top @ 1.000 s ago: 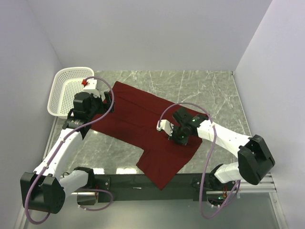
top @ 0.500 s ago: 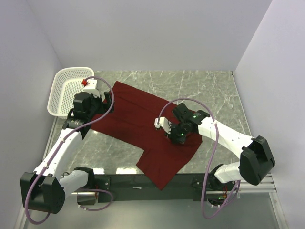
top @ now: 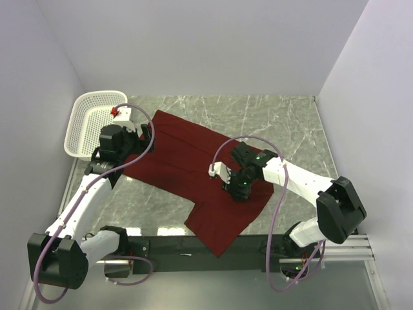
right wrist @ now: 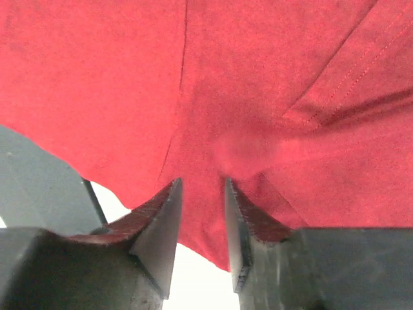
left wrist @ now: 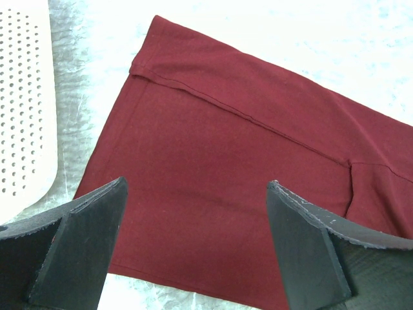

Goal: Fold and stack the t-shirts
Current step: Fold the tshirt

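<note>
marble tabletop (top: 284,123) boxed by pale walls, one maroon t-shirt (top: 187,168) spread across its middle.
bare stone lies along the far and right edges; a white basket (top: 87,126) fills the far left corner. left gripper (left wrist: 195,187) hovers wide apart over the shirt's hemmed left edge, its seam visible only in the wrist view. right gripper (right wrist: 201,184) stands slightly apart at a cloth pucker; overhead, its arm hides this.
</note>
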Tool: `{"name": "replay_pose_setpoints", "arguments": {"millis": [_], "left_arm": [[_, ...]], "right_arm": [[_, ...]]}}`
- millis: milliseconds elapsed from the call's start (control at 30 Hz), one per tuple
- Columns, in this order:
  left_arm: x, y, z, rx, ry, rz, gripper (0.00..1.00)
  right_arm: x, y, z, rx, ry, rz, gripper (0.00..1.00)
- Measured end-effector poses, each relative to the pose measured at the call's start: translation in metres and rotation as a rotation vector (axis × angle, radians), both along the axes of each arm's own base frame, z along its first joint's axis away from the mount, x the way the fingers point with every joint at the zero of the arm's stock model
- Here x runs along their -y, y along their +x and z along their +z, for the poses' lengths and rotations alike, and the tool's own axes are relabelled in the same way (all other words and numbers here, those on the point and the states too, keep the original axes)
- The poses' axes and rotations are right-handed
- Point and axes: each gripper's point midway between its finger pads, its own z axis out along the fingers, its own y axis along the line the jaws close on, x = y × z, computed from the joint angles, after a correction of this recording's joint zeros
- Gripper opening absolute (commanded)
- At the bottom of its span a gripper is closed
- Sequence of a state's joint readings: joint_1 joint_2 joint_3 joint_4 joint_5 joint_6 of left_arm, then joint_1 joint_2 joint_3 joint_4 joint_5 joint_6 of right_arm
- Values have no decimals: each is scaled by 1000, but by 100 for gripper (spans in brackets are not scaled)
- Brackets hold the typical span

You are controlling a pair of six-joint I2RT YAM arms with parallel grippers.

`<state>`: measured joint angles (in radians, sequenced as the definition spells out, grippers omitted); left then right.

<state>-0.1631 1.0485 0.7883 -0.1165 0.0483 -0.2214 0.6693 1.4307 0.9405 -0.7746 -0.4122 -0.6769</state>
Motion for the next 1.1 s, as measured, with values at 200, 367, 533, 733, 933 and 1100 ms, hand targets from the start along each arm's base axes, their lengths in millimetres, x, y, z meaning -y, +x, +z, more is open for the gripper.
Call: {"name": "replay_pose_setpoints", "arguments": {"millis": [200,367,533,733,933,1100], "left_arm": [[3,-1,0,-2,-8,-16,96],[39,-3,-10,-49,-107,-190,96],[100,-22,-60,-301,-293,-396,98],[173,-70,-88,-509,-368,-541,95],[210,-78,-113,-600,-319,-501,80],[233,-66,-140,-647,-267,-445,71]], "right_arm": [[-13,29,43,0,100,-77,48],[-22,94,84,42,278,-267,42],[23,125,68,-16,322,-519,41],[80,119,31,-138,343,-767,41],[124,133,41,-116,415,-923,41],[118,133,55,-90,453,-899,41]]}}
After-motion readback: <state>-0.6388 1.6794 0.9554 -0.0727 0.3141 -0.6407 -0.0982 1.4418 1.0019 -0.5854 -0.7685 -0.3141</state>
